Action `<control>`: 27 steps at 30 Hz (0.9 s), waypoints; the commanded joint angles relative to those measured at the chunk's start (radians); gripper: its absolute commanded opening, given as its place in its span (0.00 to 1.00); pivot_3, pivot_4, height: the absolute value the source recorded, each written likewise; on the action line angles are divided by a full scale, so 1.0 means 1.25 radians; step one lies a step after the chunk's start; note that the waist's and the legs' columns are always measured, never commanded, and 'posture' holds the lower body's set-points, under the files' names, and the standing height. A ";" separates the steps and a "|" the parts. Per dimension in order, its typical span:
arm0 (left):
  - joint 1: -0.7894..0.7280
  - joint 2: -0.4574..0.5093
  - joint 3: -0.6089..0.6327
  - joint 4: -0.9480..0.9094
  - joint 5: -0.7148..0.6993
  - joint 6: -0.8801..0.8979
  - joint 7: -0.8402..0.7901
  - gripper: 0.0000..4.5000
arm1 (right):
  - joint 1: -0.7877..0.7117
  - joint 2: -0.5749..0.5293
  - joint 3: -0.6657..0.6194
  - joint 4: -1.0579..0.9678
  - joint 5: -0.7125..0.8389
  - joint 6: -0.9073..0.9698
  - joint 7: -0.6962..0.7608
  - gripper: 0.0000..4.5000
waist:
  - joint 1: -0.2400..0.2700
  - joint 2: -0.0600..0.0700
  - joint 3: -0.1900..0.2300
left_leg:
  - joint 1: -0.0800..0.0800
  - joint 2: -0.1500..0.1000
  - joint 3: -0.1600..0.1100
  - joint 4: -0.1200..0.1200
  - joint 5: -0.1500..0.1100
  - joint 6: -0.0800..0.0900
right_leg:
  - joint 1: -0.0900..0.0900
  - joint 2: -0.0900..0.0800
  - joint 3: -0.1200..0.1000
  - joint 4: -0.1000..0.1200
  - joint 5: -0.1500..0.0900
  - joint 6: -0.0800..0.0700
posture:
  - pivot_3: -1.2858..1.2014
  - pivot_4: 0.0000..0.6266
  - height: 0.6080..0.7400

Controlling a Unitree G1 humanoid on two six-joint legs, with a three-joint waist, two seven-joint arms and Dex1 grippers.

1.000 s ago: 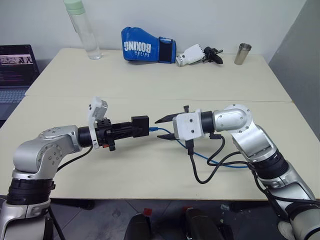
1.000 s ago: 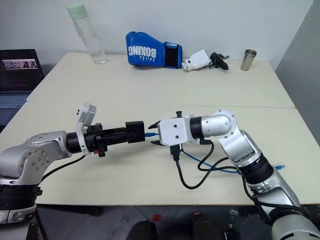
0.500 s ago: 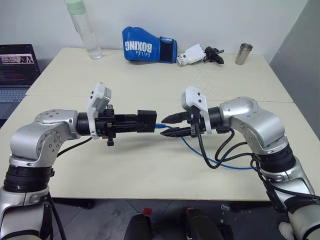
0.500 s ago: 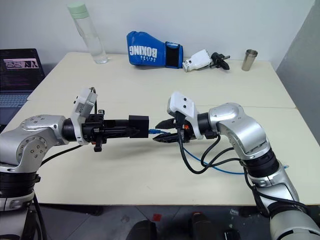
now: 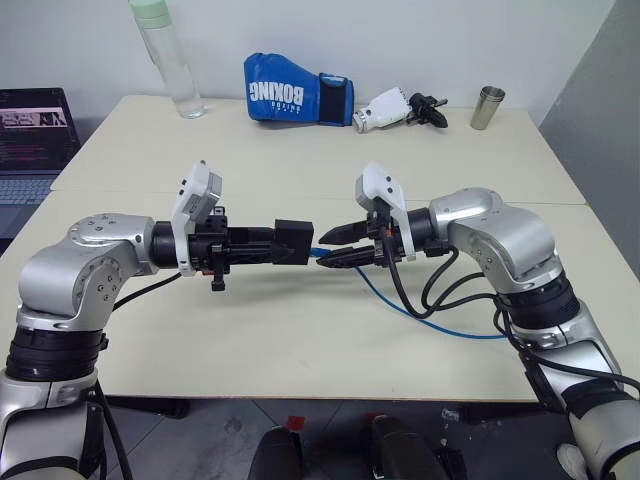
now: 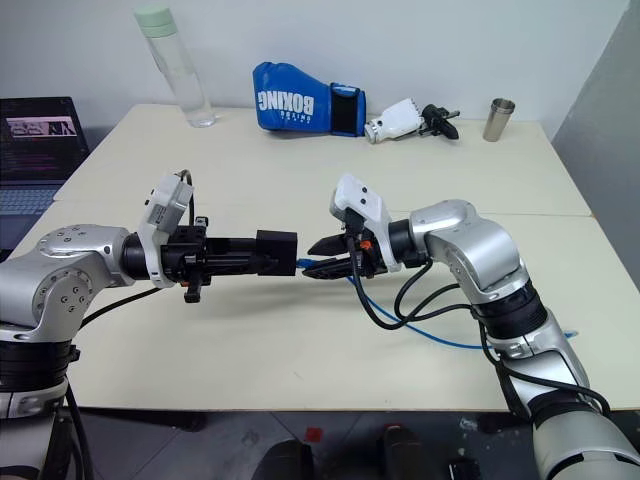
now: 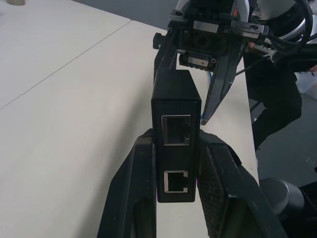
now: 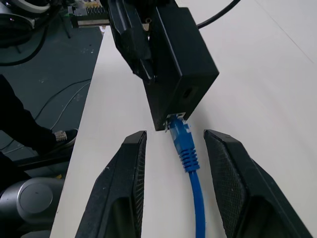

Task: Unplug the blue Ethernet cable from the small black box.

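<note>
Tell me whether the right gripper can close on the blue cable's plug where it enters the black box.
Probably yes. The right gripper is open, its black fingers either side of the thin blue Ethernet cable just behind the plug; nothing lies between. The left gripper holds the small matte black box clear of the table.

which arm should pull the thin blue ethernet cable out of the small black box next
The right. Its open gripper already straddles the thin blue Ethernet cable just behind the plug, while the left gripper is shut on the small flat black box, steadying it.

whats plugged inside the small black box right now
The blue Ethernet cable has its plug seated in a port of the small black box. How deep the plug goes is hidden inside. The two ports on the opposite face are empty.
</note>
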State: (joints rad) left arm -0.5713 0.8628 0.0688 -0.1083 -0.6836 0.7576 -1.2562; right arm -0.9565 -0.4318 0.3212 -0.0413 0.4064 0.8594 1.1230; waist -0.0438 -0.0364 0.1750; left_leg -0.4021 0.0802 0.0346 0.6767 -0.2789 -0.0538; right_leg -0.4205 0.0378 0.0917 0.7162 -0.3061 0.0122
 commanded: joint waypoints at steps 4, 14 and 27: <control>-0.023 0.012 -0.001 -0.007 0.004 -0.014 -0.018 0.17 | -0.051 0.001 0.017 0.039 0.011 -0.020 0.068 0.43 | 0.000 0.000 0.000 | 0.000 0.000 0.000 0.000 0.000 0.000 | 0.000 0.000 0.000 0.000 0.000 0.000 | 0.52 0.24 1.00; -0.018 0.012 0.001 -0.015 0.006 -0.011 -0.021 0.17 | -0.074 0.014 0.033 0.100 -0.008 -0.046 0.095 0.43 | -0.001 0.000 0.000 | 0.000 0.000 0.000 0.000 0.000 0.000 | 0.000 0.000 0.000 0.000 0.000 0.000 | 0.52 0.24 1.00; -0.016 0.012 0.001 -0.018 0.006 -0.012 -0.020 0.17 | -0.087 0.018 0.033 0.138 -0.021 -0.056 0.118 0.43 | -0.001 0.000 0.000 | 0.000 0.000 0.000 0.000 0.000 0.000 | 0.000 0.000 -0.001 0.000 0.000 0.000 | 0.52 0.24 1.00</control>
State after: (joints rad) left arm -0.5765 0.8628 0.0623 -0.1080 -0.6771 0.7562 -1.2773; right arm -1.0316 -0.4124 0.3764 0.1467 0.3756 0.7995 1.2593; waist -0.0452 -0.0363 0.1751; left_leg -0.4023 0.0804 0.0341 0.6766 -0.2789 -0.0537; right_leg -0.4206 0.0378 0.0909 0.7161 -0.3061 0.0121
